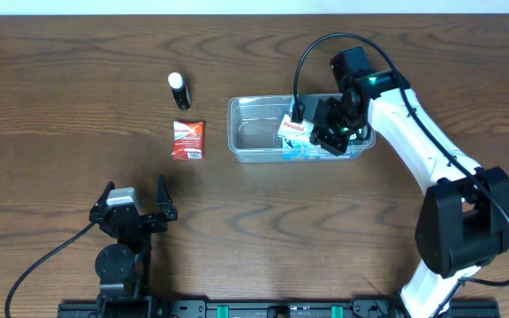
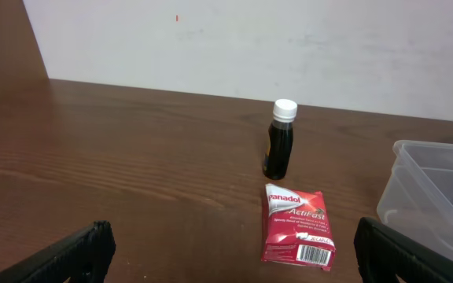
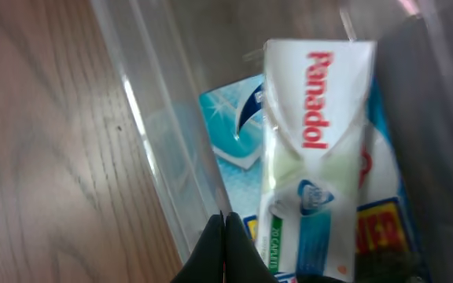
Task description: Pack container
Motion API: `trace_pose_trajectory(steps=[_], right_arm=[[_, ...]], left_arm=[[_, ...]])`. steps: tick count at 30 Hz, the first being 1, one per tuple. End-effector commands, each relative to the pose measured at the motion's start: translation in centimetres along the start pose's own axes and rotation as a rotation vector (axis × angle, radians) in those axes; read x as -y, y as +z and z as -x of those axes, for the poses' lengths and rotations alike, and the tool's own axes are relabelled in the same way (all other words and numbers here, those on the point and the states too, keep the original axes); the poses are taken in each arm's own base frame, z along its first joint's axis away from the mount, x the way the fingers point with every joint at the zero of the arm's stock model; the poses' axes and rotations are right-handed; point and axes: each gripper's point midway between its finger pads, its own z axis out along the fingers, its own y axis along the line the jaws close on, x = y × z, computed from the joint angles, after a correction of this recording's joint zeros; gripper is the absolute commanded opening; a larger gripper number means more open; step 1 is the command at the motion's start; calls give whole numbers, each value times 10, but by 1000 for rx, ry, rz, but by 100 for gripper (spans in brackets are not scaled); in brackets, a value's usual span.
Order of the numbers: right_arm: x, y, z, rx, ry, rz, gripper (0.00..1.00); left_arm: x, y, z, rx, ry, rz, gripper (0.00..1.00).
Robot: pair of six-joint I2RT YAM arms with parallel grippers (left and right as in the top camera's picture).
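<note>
Beneath your right gripper point(image 1: 332, 134) sits the container point(image 1: 253, 132), its right end hidden by the wrist. One white Panadol box point(image 3: 313, 157) leans inside, just past the fingertips, over a blue packet point(image 3: 230, 126) you can only partly see. That gripper is clenched tight with nothing between its fingers, and its arm stretches over the tub. Ahead of your left gripper point(image 1: 135, 210), spread wide and empty, lie one red box point(image 2: 297, 228) and one upright dark bottle point(image 2: 280, 140).
</note>
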Motion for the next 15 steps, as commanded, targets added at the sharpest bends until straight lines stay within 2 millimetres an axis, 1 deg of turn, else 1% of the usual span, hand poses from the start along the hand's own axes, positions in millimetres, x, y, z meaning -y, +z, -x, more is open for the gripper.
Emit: trace_pose_trajectory(steps=[1,4,6,8,15], right_arm=[[-2,18,-4,-31,-53,43,1],[0,27,-10,-53,-45,58,1],[0,29,-12,-58,-44,63,1],[1,30,-12,-59,-44,61,1],[14,29,-25,-138,-48,-11,1]], left_arm=[[-4,2,-19,-53,14,17,98],[-4,2,-19,-53,14,17,98],[-4,2,-19,-53,14,17,98],[-4,2,-19,-53,14,17,98],[-4,2,-19,-53,14,17,98]])
